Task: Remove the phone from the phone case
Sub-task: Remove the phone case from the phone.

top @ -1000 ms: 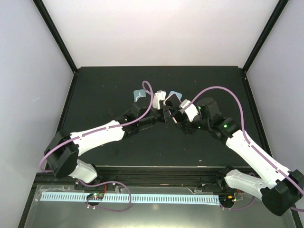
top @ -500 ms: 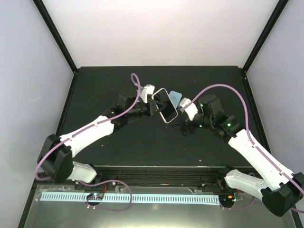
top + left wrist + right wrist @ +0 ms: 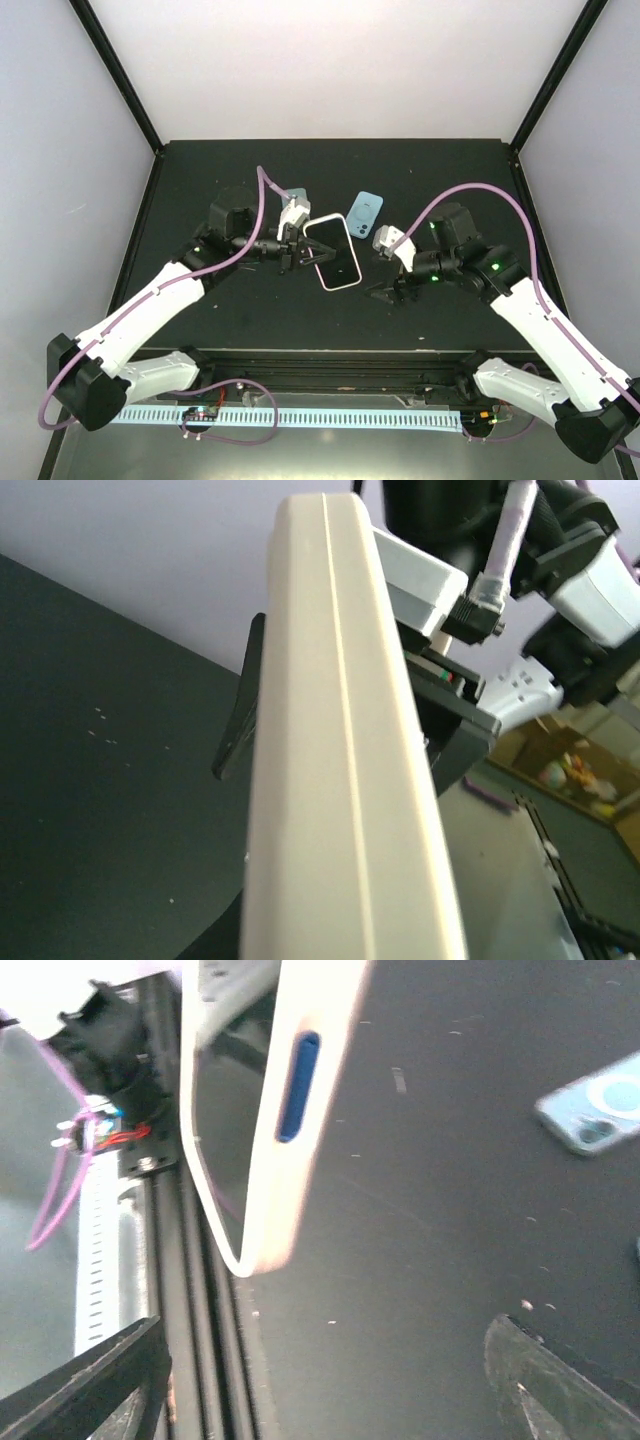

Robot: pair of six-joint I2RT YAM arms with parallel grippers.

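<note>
Cream-rimmed dark-screened phone is held in clamped left fingers; right fingers spread, empty — right gripper best moved in to help take phone out of its cream case.

left arm and right arm clad in white shells, joints and bases finished in black, purple cables looped along each, green lights lit on the right wrist, right gripper fitted with black wedge-shaped fingers

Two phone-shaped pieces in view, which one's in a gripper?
The cream-rimmed piece with the dark face: the left gripper clamps its edge. The light blue piece with the white ring lies flat on the table, touching neither gripper.
</note>
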